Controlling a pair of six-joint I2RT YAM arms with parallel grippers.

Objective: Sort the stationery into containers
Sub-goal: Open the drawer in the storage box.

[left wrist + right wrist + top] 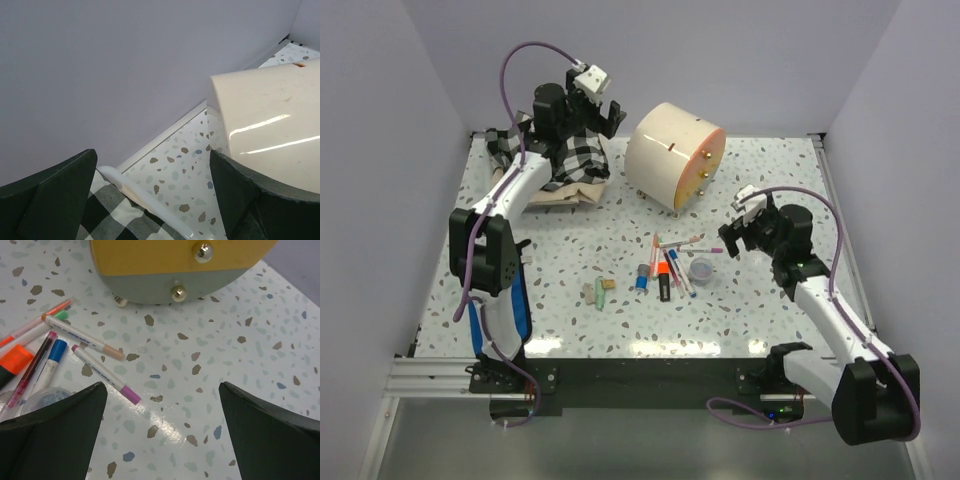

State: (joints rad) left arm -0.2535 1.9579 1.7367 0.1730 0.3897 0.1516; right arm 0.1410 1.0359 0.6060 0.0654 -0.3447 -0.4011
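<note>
The stationery lies in a loose cluster mid-table: several thin pens [672, 262], an orange highlighter [663, 273], a clear round pot [701, 268], and beige and green erasers [601, 291]. The cream drum cabinet [672, 152] with an orange front and gold knobs stands behind them. My right gripper [741, 228] is open and empty, just right of the pens. In the right wrist view a pink-capped pen [105, 374] lies between the fingers' reach, below the cabinet [170, 260]. My left gripper [602, 112] is open and empty, raised over the checked cloth beside the cabinet [270, 125].
A black-and-white checked cloth pile [560, 160] lies at the back left, also seen in the left wrist view [130, 220]. Lilac walls close the table at the back and both sides.
</note>
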